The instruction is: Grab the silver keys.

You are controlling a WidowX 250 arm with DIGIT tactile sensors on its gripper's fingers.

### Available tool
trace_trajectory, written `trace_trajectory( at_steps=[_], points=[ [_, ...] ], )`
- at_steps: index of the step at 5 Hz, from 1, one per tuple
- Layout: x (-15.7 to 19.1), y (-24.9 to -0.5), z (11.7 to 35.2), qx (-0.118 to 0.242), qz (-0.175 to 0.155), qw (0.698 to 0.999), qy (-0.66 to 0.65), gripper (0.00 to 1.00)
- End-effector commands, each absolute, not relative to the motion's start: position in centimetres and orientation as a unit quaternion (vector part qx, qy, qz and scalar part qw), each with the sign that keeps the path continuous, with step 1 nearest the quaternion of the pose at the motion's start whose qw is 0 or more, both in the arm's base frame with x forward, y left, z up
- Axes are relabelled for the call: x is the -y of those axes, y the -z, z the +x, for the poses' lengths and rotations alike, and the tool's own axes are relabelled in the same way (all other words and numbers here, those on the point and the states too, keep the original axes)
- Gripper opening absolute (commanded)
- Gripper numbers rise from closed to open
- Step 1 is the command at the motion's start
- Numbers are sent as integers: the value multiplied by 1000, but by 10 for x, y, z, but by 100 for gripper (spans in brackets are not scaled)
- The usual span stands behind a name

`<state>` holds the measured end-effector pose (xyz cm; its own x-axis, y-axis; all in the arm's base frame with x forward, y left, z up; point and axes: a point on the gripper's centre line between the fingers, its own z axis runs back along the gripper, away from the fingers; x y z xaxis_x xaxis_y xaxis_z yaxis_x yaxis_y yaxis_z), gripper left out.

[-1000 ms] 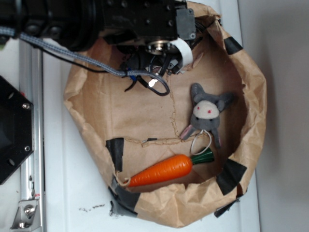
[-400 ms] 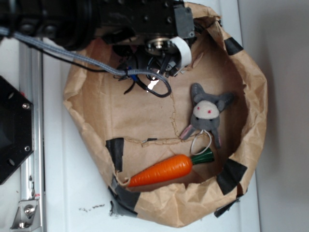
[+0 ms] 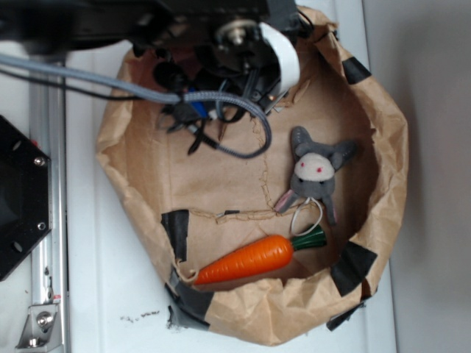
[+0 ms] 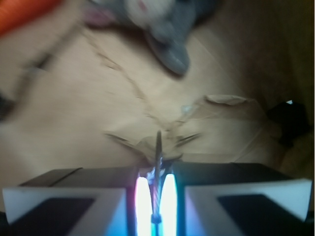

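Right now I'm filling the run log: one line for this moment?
gripper: shut on thin shiny silver metal keys | above crumpled brown paper bag | grey plush bunny, orange toy carrot: untouched

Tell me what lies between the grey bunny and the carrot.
A white loop, running from the bunny and ending just above the green top of the carrot. The exterior view shows it.

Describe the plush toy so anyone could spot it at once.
In the crumpled brown paper bag basin, look right of centre, above the orange plastic carrot. The grey plush bunny lies there, with a pale face, red eyes and a white loop at its lower end; it is the only soft, grey thing.
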<state>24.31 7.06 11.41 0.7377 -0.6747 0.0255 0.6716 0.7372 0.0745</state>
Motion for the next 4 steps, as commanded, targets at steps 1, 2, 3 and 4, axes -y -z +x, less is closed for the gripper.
trace_trajectory(
  at_steps=[1, 2, 3, 4],
  points=[
    [-43, -163, 251, 76, -25, 930, 358, 0],
    [-45, -157, 259, 71, -21, 935, 348, 0],
    [-46, -158, 265, 85, -22, 938, 336, 0],
    [-43, -150, 267, 87, -11, 941, 328, 0]
  ],
)
